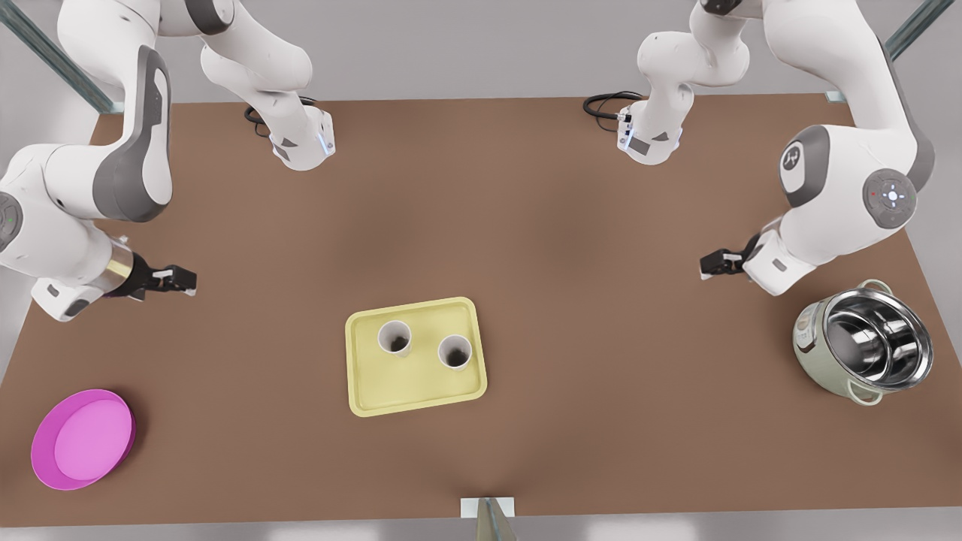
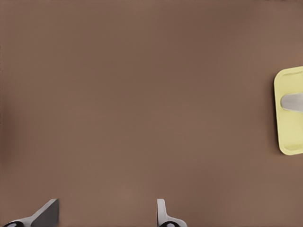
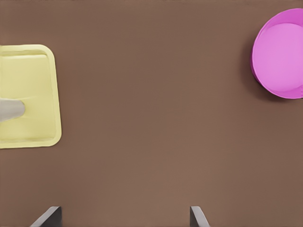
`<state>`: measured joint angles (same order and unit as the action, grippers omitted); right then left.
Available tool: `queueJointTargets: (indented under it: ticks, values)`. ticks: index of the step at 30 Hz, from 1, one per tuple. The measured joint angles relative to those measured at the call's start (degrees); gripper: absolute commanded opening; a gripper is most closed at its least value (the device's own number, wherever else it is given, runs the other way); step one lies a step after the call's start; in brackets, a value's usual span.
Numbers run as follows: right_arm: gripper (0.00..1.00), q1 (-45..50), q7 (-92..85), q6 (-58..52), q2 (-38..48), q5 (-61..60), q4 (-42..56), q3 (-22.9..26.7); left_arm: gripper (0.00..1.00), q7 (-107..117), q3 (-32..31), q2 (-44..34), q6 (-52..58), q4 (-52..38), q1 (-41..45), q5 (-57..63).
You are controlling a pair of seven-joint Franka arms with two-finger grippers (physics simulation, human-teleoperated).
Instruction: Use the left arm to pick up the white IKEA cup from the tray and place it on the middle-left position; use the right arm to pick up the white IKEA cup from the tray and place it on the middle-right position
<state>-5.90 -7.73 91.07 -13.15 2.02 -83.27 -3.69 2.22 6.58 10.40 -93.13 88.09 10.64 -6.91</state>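
Brown tabletop [image 1: 481, 210], grey floor [image 1: 466, 45]

**Heads up: stuff clipped at the frame edges**

In both wrist views you're getting just a slice of the tray [image 2: 288, 137] and a sliver of one cup [image 2: 294, 101]. The magenta dish [image 3: 279, 56] runs off the right wrist frame too.

Two cups [image 1: 394, 337] [image 1: 455, 352], one tray [image 1: 421, 392], one dish [image 1: 83, 439], one pot [image 1: 864, 347], two arms [image 1: 135, 150] [image 1: 849, 188]
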Motion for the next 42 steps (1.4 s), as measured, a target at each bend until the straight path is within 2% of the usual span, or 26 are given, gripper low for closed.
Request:
queueJointTargets:
  ticks: [3, 5, 7, 9, 14, 17, 21, 27, 35, 40, 41, 42]
  values:
    - [1.00, 0.0, -0.4, 0.8, 0.0, -0.1, 0.0, 0.0, 1.00, 0.1, -0.3, 1.5, -1.0, -2.1, 0.2, -0.2]
    - [1.00, 1.7, -0.4, 1.9, -3.0, -1.0, 0.0, -0.1, 1.00, 0.3, -0.4, 4.5, -1.7, -4.6, 4.0, -0.2]
    - [1.00, 9.6, 1.2, 4.1, -7.7, -1.3, -0.1, -0.3, 1.00, 1.7, -0.6, 9.3, -4.0, -6.2, 13.2, -0.3]
    - [1.00, 16.9, 3.5, 7.1, -12.2, -0.8, -0.1, -0.4, 1.00, 3.7, -0.8, 15.6, -6.8, -10.3, 18.6, -0.2]
    - [1.00, 24.8, 10.3, 16.4, -20.4, -0.5, -0.2, -0.4, 1.00, 10.0, -2.0, 26.8, -17.0, -15.6, 23.4, -0.3]
    - [1.00, 26.5, 14.3, 21.3, -22.3, -0.6, -0.2, -0.4, 1.00, 14.1, -2.7, 29.8, -23.2, -15.1, 26.0, -0.2]
    - [1.00, 27.7, 19.1, 27.8, -23.0, -0.7, -3.6, -0.5, 1.00, 20.0, -2.0, 41.0, -28.0, -28.0, 29.8, 0.2]
    - [1.00, 27.2, 24.5, 34.5, -22.7, -0.7, -7.0, -0.4, 1.00, 28.7, -1.5, 43.2, -28.4, -30.1, 34.2, 2.7]
    - [1.00, 25.8, 29.0, 37.0, -21.3, -0.7, -11.4, -0.3, 1.00, 36.3, -1.2, 44.9, -30.7, -30.8, 34.3, 5.0]
    - [1.00, 26.2, 30.9, 37.5, -22.7, -0.7, -11.5, -0.3, 1.00, 39.0, -0.8, 48.3, -32.8, -35.5, 32.9, 5.4]
    - [0.98, 26.2, 31.2, 37.6, -23.2, -0.7, -11.5, -0.4, 1.00, 39.3, -0.8, 48.4, -33.1, -35.6, 32.7, 5.5]
    - [0.88, 26.2, 31.5, 37.7, -23.6, -0.7, -11.5, -0.4, 1.00, 39.6, -0.8, 48.4, -33.3, -35.6, 32.6, 5.5]
